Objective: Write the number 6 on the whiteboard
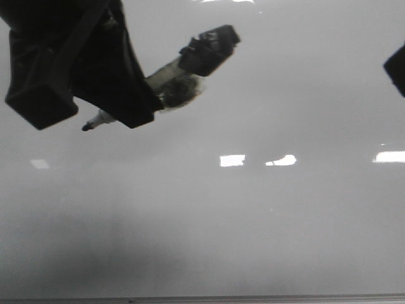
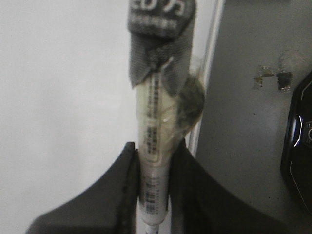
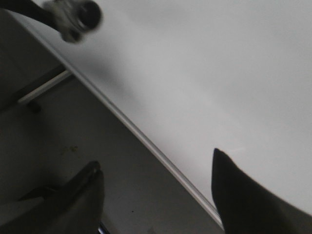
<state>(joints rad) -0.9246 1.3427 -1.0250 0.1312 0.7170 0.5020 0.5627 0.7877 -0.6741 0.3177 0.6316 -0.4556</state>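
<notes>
Glossy and pale grey, the whiteboard (image 1: 253, 221) fills the front view, dotted with bright reflections, a thin edge strip along the bottom; no number 6 shows on it. At upper left the left gripper (image 1: 136, 101) grips a marker (image 1: 166, 77), dark tip near the board — much open board lies below and rightward. Left wrist view: both fingers (image 2: 122, 190) clamp the marker's barrel. Right wrist view: the right gripper (image 3: 156, 190) is spread wide, empty, straddling the board's edge.
</notes>
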